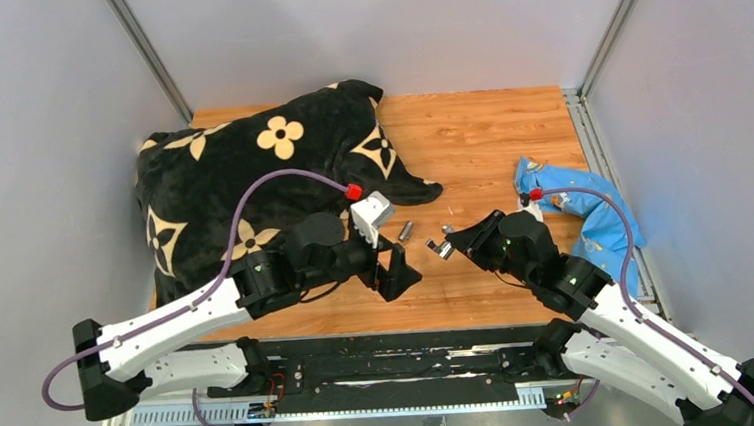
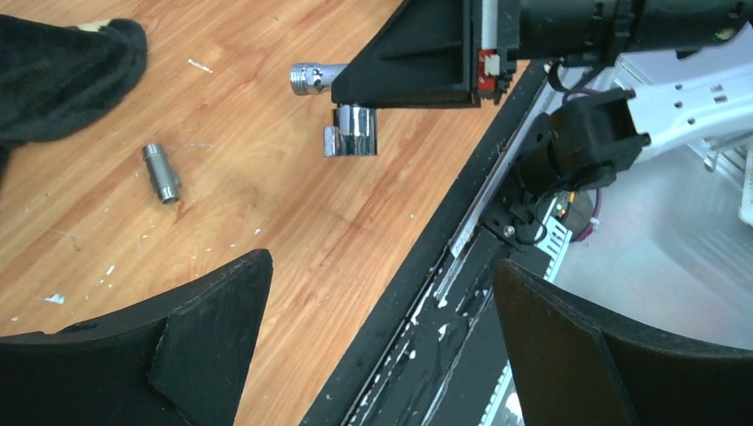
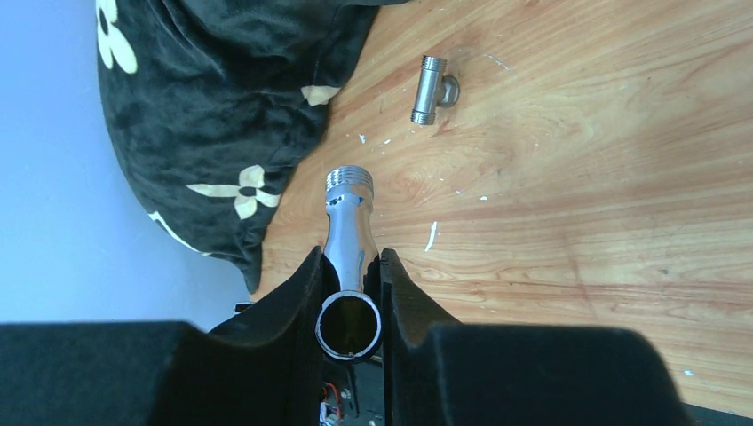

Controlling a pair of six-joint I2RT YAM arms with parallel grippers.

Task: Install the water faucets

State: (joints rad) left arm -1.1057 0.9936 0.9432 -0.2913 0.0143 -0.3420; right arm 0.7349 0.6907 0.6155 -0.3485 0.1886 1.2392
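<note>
Right claw (image 3: 348, 266) is clamped on the tap (image 3: 348, 232). The fitting (image 1: 405, 231) lies on the counter (image 1: 488, 135) at the tap's ten o'clock. Left claw (image 1: 394, 272) stands spread wide and empty at the fitting's six o'clock.

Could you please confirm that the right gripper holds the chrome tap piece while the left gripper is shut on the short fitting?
Not quite. The left gripper is open and empty, and the short fitting lies loose on the wooden table, as the left wrist view shows. The right gripper does hold the chrome tap piece.
</note>
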